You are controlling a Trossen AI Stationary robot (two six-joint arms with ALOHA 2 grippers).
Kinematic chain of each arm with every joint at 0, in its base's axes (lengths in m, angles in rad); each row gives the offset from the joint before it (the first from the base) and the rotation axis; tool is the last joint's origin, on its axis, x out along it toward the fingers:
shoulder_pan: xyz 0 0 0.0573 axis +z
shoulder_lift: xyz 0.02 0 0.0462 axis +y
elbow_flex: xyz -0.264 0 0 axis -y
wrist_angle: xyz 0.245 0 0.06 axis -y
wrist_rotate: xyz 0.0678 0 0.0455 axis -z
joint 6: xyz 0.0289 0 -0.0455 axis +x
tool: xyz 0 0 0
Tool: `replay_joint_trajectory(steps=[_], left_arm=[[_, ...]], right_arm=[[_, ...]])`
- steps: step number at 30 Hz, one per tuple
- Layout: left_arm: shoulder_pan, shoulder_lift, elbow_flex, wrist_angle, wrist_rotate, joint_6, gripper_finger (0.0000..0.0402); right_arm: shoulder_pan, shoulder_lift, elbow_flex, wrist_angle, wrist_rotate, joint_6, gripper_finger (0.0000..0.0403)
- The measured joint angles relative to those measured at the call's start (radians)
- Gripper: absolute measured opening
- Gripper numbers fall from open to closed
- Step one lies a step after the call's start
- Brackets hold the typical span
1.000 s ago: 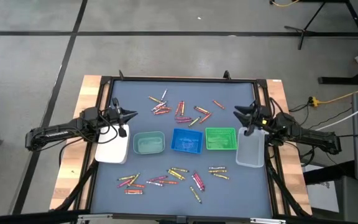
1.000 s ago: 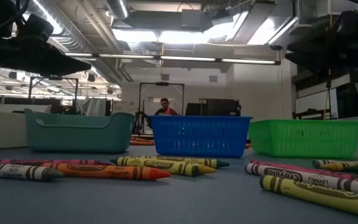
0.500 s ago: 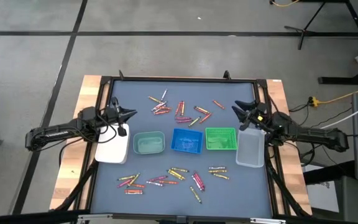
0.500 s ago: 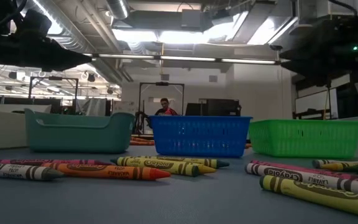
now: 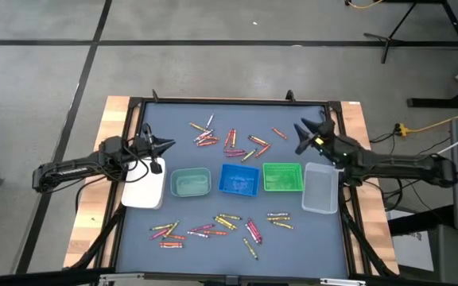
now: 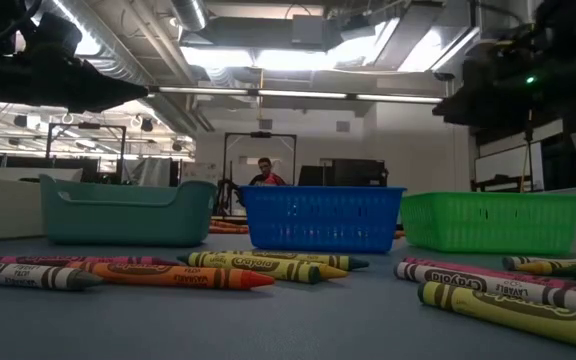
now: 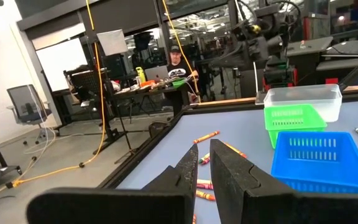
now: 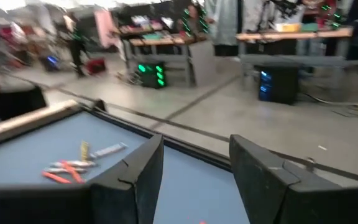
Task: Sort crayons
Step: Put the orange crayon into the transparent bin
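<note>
Two scatters of crayons lie on the worktop (image 5: 133, 238): one group (image 5: 230, 140) toward 12 o'clock, another (image 5: 217, 227) toward 6 o'clock.

— Confirm trays.

— I read five in a row across the centre: white tray (image 5: 144, 191), teal tray (image 5: 190, 183), blue tray (image 5: 239, 179), green tray (image 5: 282, 177), clear tray (image 5: 320, 189).

— Right hand?

— I see the right hand (image 5: 305, 138) at 2 o'clock, above the worktop just beyond the green tray, fingers partly open, nothing between them.

— Left hand?

— My left hand (image 5: 165, 145) waits at 9 o'clock, near the white tray; fingers (image 7: 191, 171) nearly together with a narrow gap, gripping nothing.
</note>
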Motion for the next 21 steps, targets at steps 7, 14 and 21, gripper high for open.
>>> replay_joint_trajectory(steps=[7,14,21], left_arm=[[0.0,0.0,0.0,0.0,0.0,0.0,0.0029],[0.0,0.0,0.0,0.0,0.0,0.0,0.0029],[0.0,0.0,0.0,0.0,0.0,0.0,0.0029]], right_arm=[[-0.219,0.195,0.058,-0.006,-0.233,0.052,0.0184],[-0.408,0.397,0.077,0.001,-0.456,0.06,0.0184],[-0.473,0.552,0.078,0.01,-0.538,0.056,0.0184]])
